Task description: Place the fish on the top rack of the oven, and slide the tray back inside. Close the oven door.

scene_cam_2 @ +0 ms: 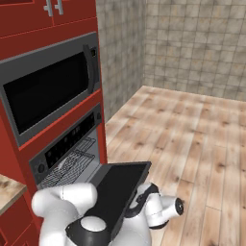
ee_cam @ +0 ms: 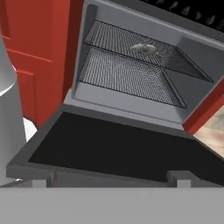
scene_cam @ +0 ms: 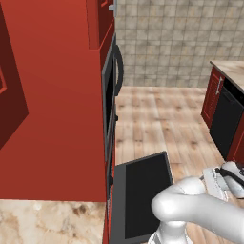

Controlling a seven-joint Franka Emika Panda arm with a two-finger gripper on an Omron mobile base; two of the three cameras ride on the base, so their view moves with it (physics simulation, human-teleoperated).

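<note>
On the top rack (ee_cam: 144, 46) inside the oven (ee_cam: 131, 100), fish (ee_cam: 143, 49), well beyond the spread-apart fingers (ee_cam: 43, 182).

Flat, even rendered light fills all three views, bright and with no visible source. The red cabinet (scene_cam: 57, 119) at left of the left base view shades darker toward its far left edge. The door (ee_cam: 118, 151) is matte black with no glare; the oven (ee_cam: 131, 61) interior is evenly grey with faint shadow under the racks. Edges look soft and pixelated; there is no lens distortion.
</note>
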